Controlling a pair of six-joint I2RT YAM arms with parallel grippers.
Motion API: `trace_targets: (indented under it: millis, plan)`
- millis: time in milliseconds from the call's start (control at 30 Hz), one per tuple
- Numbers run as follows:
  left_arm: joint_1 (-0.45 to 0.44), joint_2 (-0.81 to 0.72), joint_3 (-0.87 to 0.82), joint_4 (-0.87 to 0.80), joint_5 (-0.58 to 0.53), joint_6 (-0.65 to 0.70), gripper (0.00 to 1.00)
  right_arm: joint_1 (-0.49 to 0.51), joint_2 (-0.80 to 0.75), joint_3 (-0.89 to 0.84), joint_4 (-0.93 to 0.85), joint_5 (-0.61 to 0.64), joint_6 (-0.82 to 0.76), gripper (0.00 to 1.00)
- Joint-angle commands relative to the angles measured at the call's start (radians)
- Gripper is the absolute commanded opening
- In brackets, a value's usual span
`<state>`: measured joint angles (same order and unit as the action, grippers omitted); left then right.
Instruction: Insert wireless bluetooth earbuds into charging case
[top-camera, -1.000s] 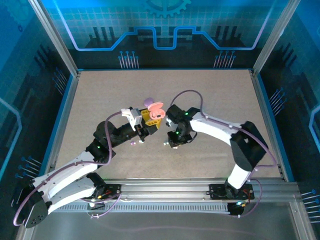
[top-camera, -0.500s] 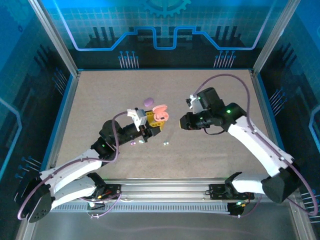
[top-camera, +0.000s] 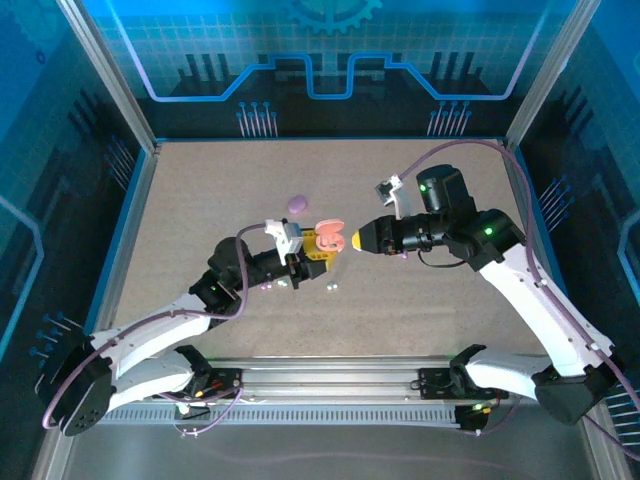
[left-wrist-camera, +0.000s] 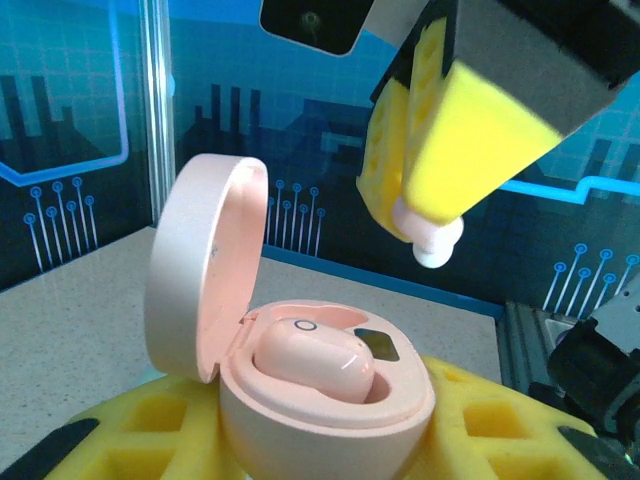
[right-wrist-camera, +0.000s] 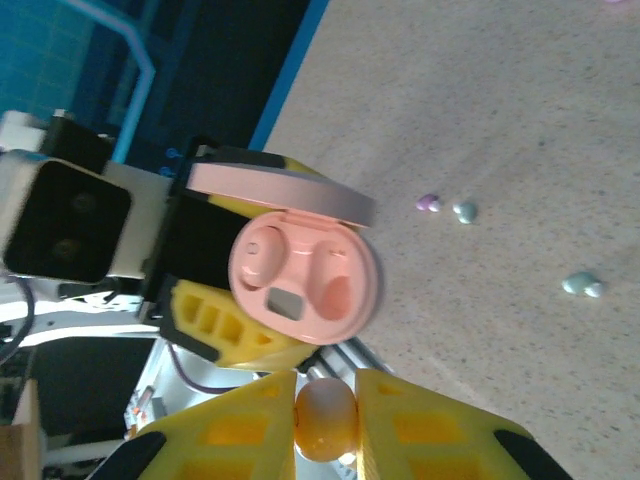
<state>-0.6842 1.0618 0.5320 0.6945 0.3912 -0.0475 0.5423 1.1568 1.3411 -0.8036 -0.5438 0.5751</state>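
A lab robot cell: aluminium frame posts (top-camera: 105, 75) and blue circuit-print wall panels (top-camera: 330, 50) enclosing a tan tabletop (top-camera: 200, 180).

In the top view, the left arm (top-camera: 150, 338) at lower left and the right arm (top-camera: 545, 305) at right share one build. Each has smooth white shell links between bulky black joint housings (top-camera: 440, 190), which are dotted with small green lights (top-camera: 487, 232). A purple-grey cable (top-camera: 470, 147) loops loosely along each arm. Black base blocks (top-camera: 445, 380) sit near the bottom edge. The left end effector (top-camera: 322, 245) and right end effector (top-camera: 357, 241) carry bright yellow fingers (right-wrist-camera: 420, 430) moulded with rectangular pockets, behind a white wrist camera box (top-camera: 283, 236).
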Motion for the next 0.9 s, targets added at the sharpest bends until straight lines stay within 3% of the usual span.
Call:
trace_targets:
  millis: [0,867]
  plan:
    - [-0.006,0.006,0.022,0.05,0.039,-0.012,0.32,-0.003,0.004,0.018,0.047,-0.08,0.02,0.21]
    - [-0.01,0.009,0.042,0.058,0.072,-0.03,0.32,0.031,0.089,0.008,0.136,-0.107,0.059,0.21]
